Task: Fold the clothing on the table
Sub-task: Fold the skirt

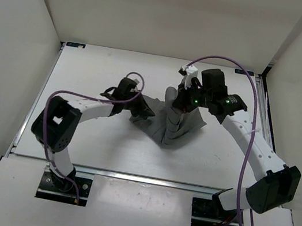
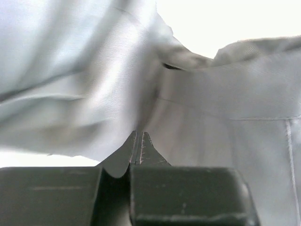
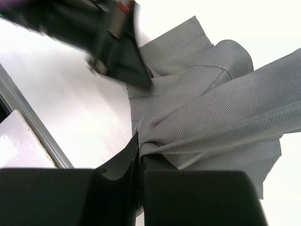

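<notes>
Soft grey clothing (image 1: 167, 126) bunched in the middle of the table (image 1: 93, 144), partly lifted
Left claw (image 2: 138, 147) is shut and empty, right claw (image 3: 139, 153) is clenched on a fold; the cloth looks light and limp, so edges and corners seem the best holds

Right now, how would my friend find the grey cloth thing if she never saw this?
Look at the big white table, then at its middle. There the right gripper pinches the clothing, and the left gripper is near it, shut and empty. It is the only soft, grey, creased thing, bunched in a heap; everything near it is hard and white or black.
</notes>
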`<state>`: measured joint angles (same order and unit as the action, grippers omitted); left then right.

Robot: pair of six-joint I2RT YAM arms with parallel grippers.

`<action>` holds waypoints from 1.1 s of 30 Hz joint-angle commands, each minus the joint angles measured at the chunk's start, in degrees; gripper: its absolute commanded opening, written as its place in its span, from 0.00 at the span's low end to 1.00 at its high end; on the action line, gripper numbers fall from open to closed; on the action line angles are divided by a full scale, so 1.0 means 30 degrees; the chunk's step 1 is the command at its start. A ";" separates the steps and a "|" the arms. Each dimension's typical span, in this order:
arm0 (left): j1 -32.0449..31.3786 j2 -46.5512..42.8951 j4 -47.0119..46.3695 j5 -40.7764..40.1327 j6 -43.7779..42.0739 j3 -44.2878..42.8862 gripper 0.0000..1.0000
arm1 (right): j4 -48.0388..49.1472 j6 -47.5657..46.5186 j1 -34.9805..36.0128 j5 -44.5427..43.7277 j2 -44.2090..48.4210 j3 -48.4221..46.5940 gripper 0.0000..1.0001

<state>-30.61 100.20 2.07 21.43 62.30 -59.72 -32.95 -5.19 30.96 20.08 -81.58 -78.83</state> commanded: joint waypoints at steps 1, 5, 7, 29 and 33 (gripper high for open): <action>0.2290 -0.2837 0.0805 -0.0901 -0.0931 0.2092 0.00 | 0.0759 -0.0584 0.0460 -0.0274 -0.0197 -0.1261 0.00; 0.4456 -0.3955 0.1654 -0.1606 -0.2454 0.3004 0.00 | 0.0788 -0.0758 0.0783 -0.0568 -0.0463 -0.1526 0.00; 0.5219 -0.3725 0.1393 -0.1724 -0.3273 0.2888 0.00 | 0.0642 -0.0759 0.0842 -0.0511 -0.0609 -0.1498 0.00; 0.3229 0.1817 0.2362 -0.2044 -0.5216 0.1093 0.00 | 0.1343 -0.1785 0.5553 -0.2034 -0.6487 -0.7412 0.04; 0.6353 -0.4839 0.3417 -0.6402 -0.1707 0.5190 0.00 | 0.3444 -0.1995 0.7257 -0.2678 -0.9451 -0.8383 0.26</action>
<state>-18.94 99.94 7.94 12.36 49.87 -51.62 -28.77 -9.98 49.21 12.86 -105.34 -102.15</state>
